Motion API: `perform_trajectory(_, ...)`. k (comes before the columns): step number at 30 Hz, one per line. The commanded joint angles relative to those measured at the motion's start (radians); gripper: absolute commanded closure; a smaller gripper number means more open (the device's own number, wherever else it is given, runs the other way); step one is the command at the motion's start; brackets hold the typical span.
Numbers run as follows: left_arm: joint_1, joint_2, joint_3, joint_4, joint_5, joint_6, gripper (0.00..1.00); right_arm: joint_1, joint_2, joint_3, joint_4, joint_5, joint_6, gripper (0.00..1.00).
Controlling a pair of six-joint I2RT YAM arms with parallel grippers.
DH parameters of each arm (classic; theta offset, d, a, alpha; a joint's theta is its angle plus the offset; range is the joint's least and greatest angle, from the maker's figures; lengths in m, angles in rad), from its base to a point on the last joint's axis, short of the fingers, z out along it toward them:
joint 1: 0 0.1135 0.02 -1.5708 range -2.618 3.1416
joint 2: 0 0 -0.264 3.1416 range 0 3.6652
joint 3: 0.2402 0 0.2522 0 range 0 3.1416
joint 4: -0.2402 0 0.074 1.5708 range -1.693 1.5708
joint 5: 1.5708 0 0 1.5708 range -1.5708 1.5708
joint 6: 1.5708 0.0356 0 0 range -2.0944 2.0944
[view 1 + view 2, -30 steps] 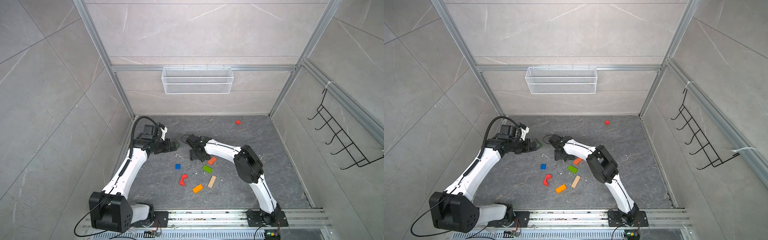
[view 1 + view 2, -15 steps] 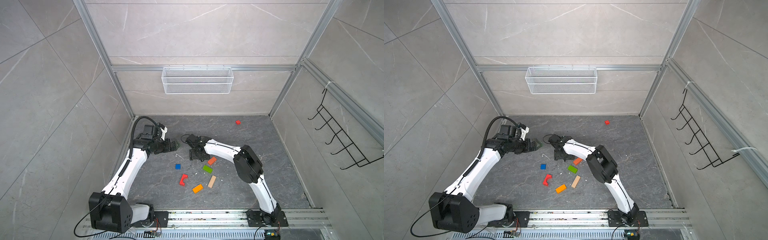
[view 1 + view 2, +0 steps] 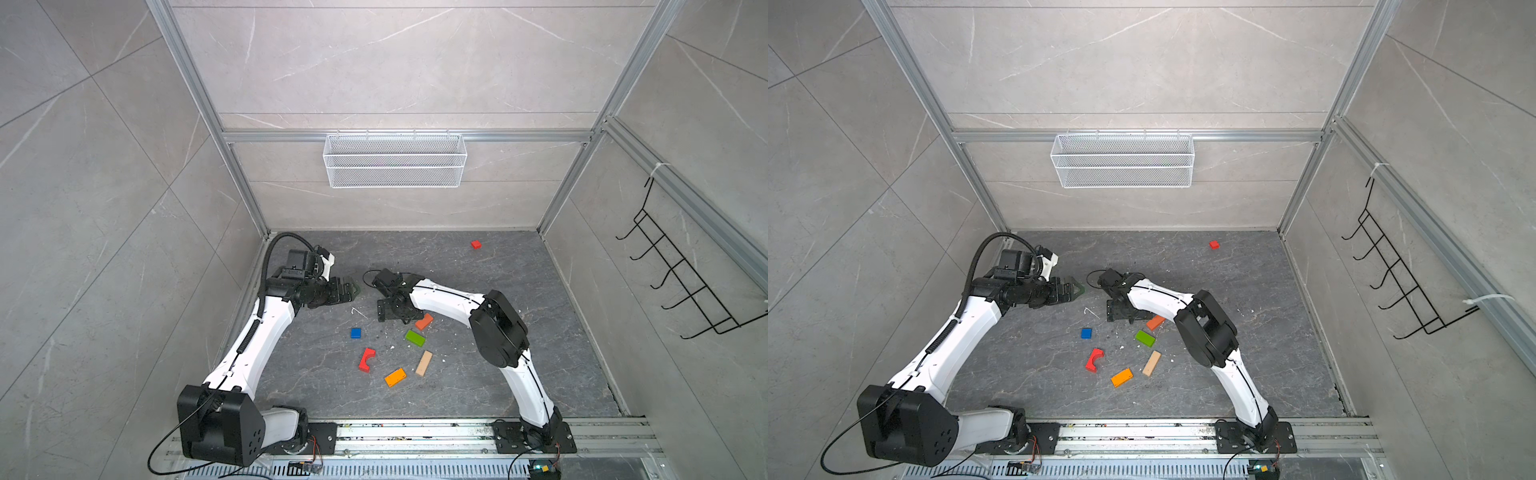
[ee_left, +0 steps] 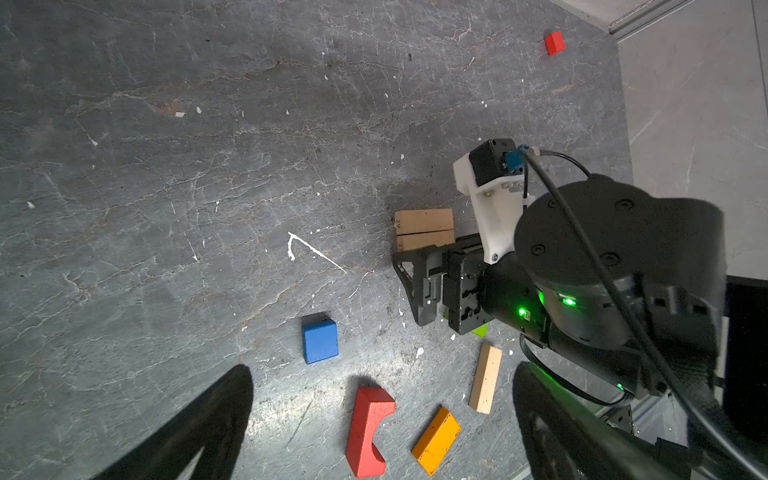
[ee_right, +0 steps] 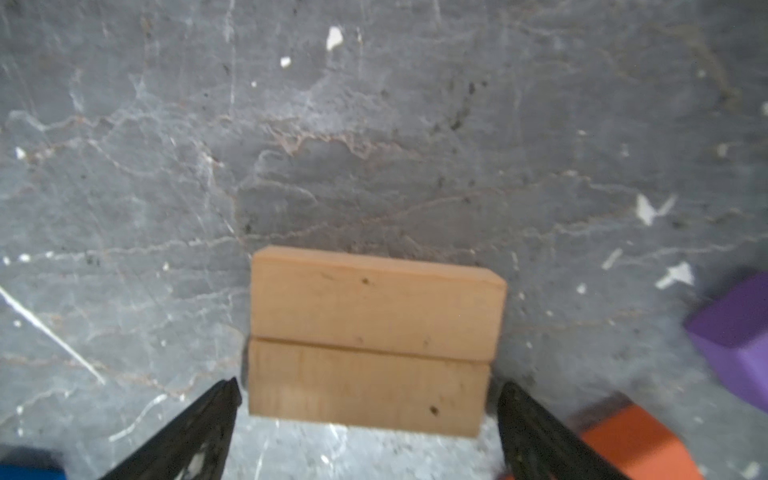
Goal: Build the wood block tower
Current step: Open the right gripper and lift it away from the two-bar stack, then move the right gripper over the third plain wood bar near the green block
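The wood block tower is two tan bars (image 5: 374, 332) lying side by side on the dark floor, also seen in the left wrist view (image 4: 424, 228). My right gripper (image 5: 369, 388) stands open over the nearer bar, with a small gap at each finger. In both top views it (image 3: 392, 309) (image 3: 1121, 309) hides the bars. My left gripper (image 3: 351, 289) (image 4: 382, 372) hovers open and empty to the left. Loose on the floor lie a blue block (image 3: 355, 333), red arch (image 3: 366, 360), orange block (image 3: 395, 377), tan bar (image 3: 424, 363), green slab (image 3: 414, 338), orange-red slab (image 3: 424, 321) and purple block (image 5: 735, 332).
A small red cube (image 3: 476, 244) sits far back on the right. A white wire basket (image 3: 395, 160) hangs on the back wall and a black hook rack (image 3: 681, 286) on the right wall. The arms' base rail (image 3: 415, 432) runs along the front.
My right gripper's jaws have spread wider round the tan bars. Both arms stay about where they were.
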Motion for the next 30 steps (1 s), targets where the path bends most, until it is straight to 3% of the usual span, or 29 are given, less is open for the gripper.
perform_trajectory(1, 0.004, -0.025, 0.002, 0.011, 0.004, 0.004, 0.0, -0.002, -0.096, -0.014, -0.014, -0.001, -0.053, 0.01)
perform_trajectory(19, 0.005, -0.023, 0.005, 0.004, 0.004, 0.005, 0.0, 0.005, -0.555, -0.534, 0.039, -0.124, -0.293, 0.03)
perform_trajectory(30, 0.004, -0.016, 0.005, 0.003, 0.002, 0.006, 0.0, 0.049, -0.673, -0.724, -0.012, -0.116, -0.2, 0.03)
